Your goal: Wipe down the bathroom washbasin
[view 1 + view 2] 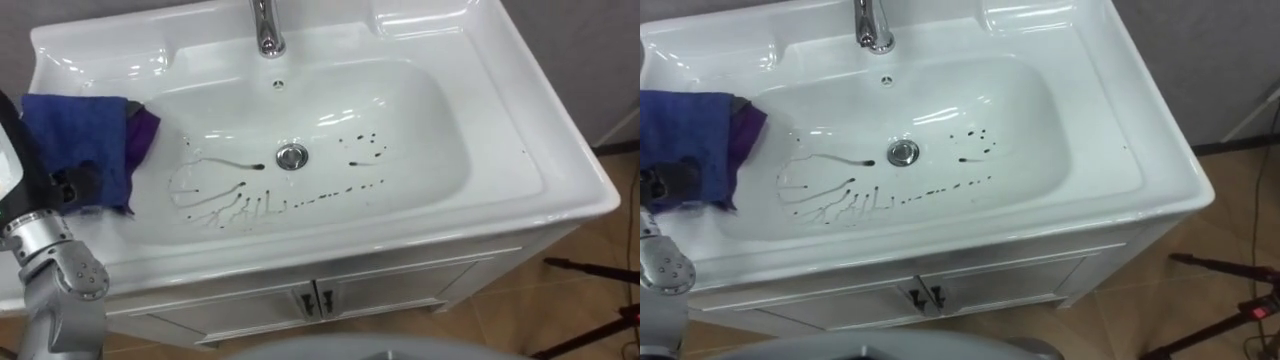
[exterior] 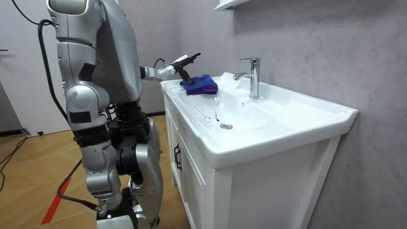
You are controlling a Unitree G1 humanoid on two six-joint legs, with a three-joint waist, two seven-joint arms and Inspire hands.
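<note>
Cloth (image 1: 85, 125) beneath outstretched left hand (image 1: 80, 183)

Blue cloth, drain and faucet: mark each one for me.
Blue cloth (image 1: 75, 135): left eye view, middle of the bunched fabric.
Drain (image 1: 291, 156): left eye view, centre of the metal ring.
Faucet (image 1: 266, 35): left eye view, lower part of the chrome stem.

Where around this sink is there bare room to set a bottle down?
The wide right rim, between bowl and outer edge, is bare, as is the back ledge right of the faucet. The left rim is crowded: the blue cloth lies there with the left hand at its near edge.
</note>
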